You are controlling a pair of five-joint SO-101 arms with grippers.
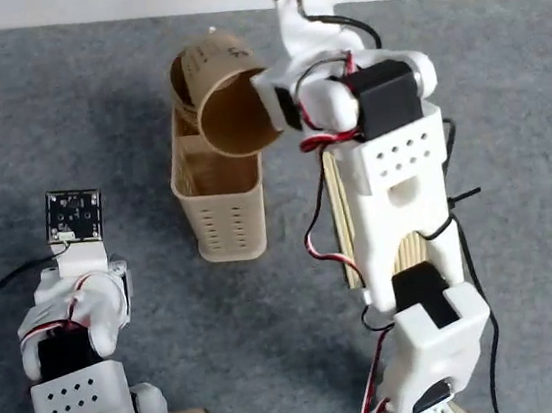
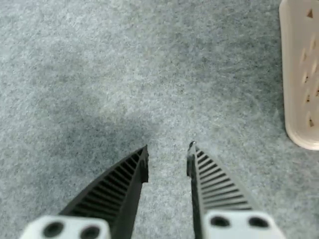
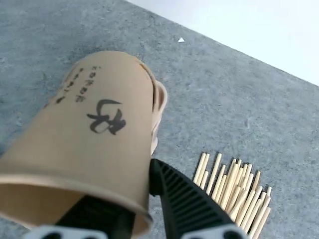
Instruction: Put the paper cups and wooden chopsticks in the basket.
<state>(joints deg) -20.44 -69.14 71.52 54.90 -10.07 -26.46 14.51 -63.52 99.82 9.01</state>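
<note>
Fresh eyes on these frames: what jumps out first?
The right gripper holds a paper cup by its rim, tipped on its side above the far end of the basket. A bundle of wooden chopsticks lies on the table beside the basket, partly under that arm. The left gripper sits open over bare table.

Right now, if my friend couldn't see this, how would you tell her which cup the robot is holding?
Look at the tall beige basket in the middle of the grey table. Over its far end, the right gripper holds a brown paper cup. Unlike the other cup behind it, this one is tipped sideways in the air, its open mouth showing.
</note>
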